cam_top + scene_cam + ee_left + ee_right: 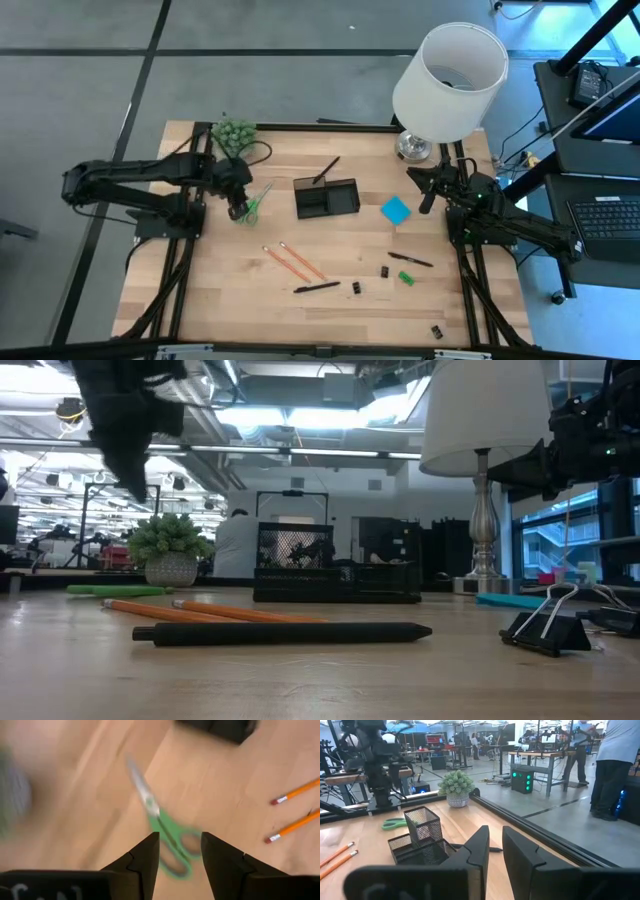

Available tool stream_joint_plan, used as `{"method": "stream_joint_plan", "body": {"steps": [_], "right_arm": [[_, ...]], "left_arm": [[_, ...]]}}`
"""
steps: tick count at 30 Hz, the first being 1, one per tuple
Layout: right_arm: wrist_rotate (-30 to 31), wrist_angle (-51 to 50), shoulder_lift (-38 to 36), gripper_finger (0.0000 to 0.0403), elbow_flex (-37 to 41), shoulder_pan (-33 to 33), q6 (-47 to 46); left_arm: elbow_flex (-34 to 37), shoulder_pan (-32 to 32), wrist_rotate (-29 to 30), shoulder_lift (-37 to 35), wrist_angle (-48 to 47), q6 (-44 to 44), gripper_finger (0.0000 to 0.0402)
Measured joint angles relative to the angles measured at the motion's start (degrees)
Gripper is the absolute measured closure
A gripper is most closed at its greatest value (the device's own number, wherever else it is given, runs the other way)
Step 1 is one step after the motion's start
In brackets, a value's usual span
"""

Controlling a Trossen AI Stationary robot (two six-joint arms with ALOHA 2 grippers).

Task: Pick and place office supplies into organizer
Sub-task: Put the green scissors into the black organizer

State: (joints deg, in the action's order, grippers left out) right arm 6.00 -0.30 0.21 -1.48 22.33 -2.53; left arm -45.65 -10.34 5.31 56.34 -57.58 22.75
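Green-handled scissors (255, 203) lie flat on the table left of the black organizer (326, 197). My left gripper (237, 207) hangs open above them, pointing steeply down. In its wrist view the handles (175, 851) show between the fingers, well below the gripper (180, 842). Two orange pencils (291, 262), black pens (316, 288) (410, 259), a blue sticky-note pad (396, 210), small black clips (356, 287) and a green piece (406, 277) lie on the wood. My right gripper (425, 190) waits level at the right, its fingers (481, 845) a narrow gap apart, with nothing between them.
A white-shaded lamp (450, 75) stands at the far right, and a potted plant (233, 135) at the far left, just beyond the scissors. Another black pen (327, 170) lies at the organizer's far edge. One clip (437, 331) sits near the front right corner.
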Motion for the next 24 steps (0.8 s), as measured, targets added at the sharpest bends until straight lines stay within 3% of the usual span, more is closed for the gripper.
{"method": "stream_joint_plan", "body": {"steps": [4,10,24], "right_arm": [[0.0,0.0,0.0,0.0345,0.0,0.0,2.8],[0.1,0.0,0.0,0.0345,0.0,0.0,4.4],[0.1,0.0,0.0,0.0345,0.0,0.0,4.4]], "left_arm": [[0.0,1.7,-0.4,3.1,-3.9,12.6,0.0262],[0.0,2.4,-0.4,10.3,-7.8,23.5,0.0258],[0.0,2.4,-5.9,22.9,-8.0,35.4,0.0258]]}}
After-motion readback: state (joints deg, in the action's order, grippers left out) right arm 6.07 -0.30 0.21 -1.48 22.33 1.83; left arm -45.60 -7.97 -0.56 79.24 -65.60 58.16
